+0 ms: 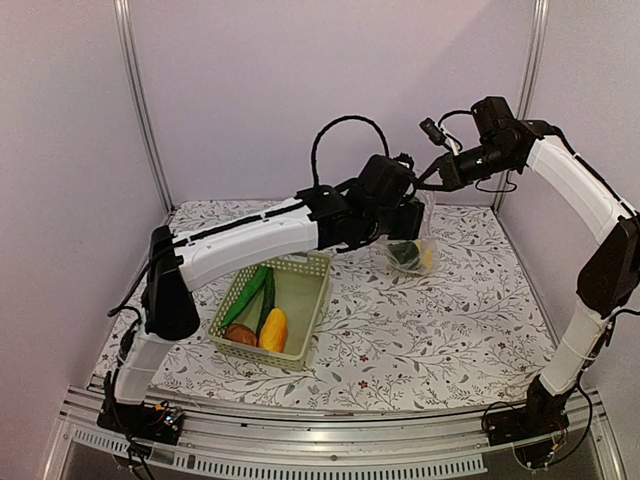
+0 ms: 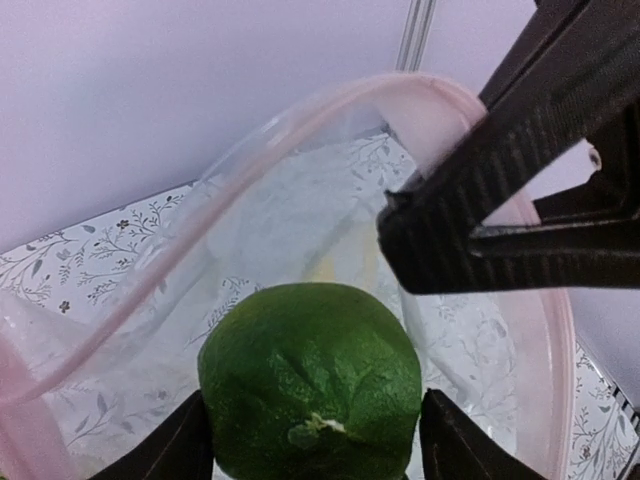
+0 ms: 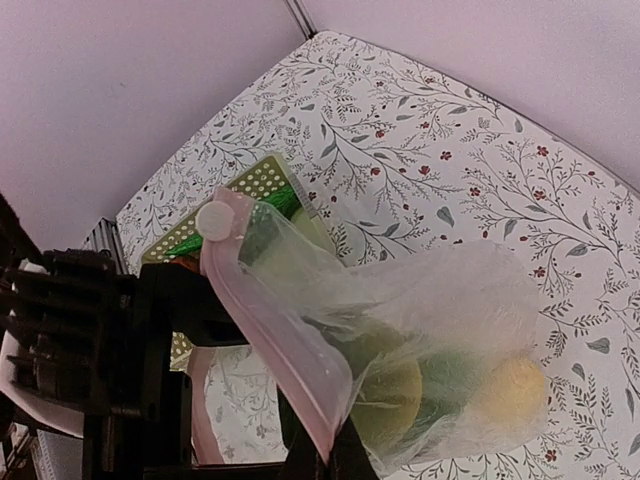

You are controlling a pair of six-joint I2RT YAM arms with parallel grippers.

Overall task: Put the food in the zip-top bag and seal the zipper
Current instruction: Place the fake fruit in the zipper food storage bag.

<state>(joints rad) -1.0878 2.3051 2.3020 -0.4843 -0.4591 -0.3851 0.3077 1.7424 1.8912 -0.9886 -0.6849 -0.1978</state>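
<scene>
Nearest, the left claw (image 2: pixel 315 432) is opening around the green lime (image 2: pixel 310 370). The lime is probably hard, light and smooth, so it may slip. Just beyond, the zip-top bag (image 2: pixel 290 220) hangs open over the table (image 1: pixel 420 330), thin and limp. The right claw (image 2: pixel 395 225) is pressed together on its zipper (image 3: pixel 275 335), which I judge the firmest place to hold.

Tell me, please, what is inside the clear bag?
A yellow lemon and a green piece show through the bag; crinkled plastic hides whether more lies beneath.
</scene>
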